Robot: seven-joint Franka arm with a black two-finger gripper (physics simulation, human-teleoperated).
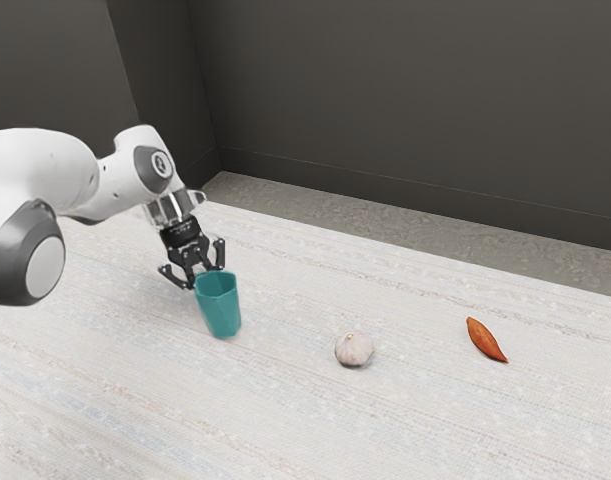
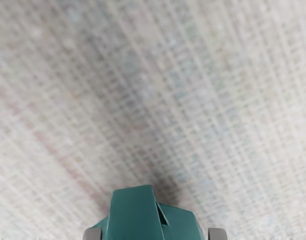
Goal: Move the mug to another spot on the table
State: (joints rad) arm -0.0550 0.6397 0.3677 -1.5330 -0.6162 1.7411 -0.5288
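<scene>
Arm comes in from 9 o'clock in the exterior view. Gripper [image 1: 195, 270] sits on the rim of the teal mug [image 1: 218, 305], left of mid-desk. Mug is tilted, its top leaning toward the hand; its base looks at or just off the desk [image 1: 435, 420], can't tell which.

Wrist view: mug [image 2: 142, 215] lies directly under the hand, grey fingers [image 2: 91, 233] flanking it on both sides. They read as clamped on the mug, taking it near the top.

Neighbours, exterior view: garlic bulb [image 1: 354, 349] at about 4 o'clock from the mug, near. Orange vegetable [image 1: 486, 340] further out on the same bearing, well apart.

Risks, as I judge them:
- The grip is high on a smooth, tapering wall, so the mug could swing or slip out if the carry is quick.
- The tilt means a release from this attitude could land it on an edge and tip it over.
- A low carry toward 3–4 o'clock could knock the garlic, which would roll.
- Open desk toward 6 o'clock looks the safer drop.
</scene>
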